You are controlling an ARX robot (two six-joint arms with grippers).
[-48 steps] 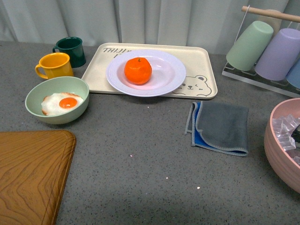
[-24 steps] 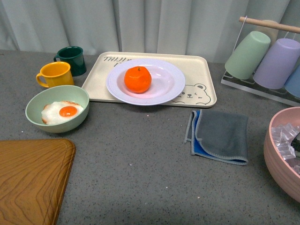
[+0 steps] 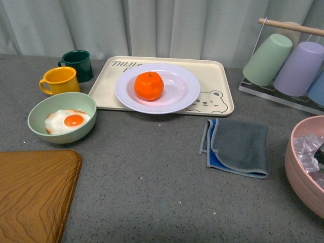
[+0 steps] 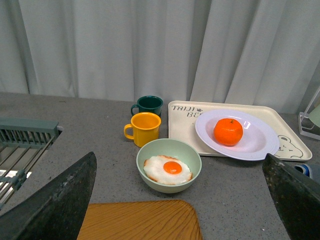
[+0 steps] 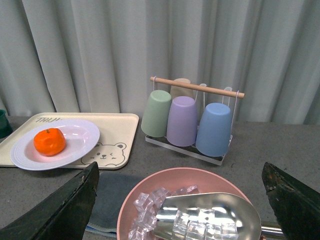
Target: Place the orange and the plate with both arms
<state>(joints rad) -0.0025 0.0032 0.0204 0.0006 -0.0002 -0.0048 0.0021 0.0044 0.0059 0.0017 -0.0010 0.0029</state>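
Orange [image 3: 149, 85]: bright orange, green stem spot. Plate [image 3: 185, 93]: glossy white, ridged rim. Tray [image 3: 218, 76]: cream, bear print, dark lettering. Bowl [image 3: 40, 109]: pale green. 2 mugs: yellow [image 3: 61, 80], dark green [image 3: 78, 63]. Cloth [image 3: 240, 146]: grey over blue. Tabletop [image 3: 167, 192]: speckled grey.

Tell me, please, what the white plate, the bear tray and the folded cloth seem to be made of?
The plate looks like glossy plastic or melamine, possibly glazed ceramic: soft highlights run along its ridged rim. The tray appears to be matte cream plastic, with printed lettering and a bear face. The cloth looks like soft microfibre, grey over blue, with a fuzzy nap and stitched edge.
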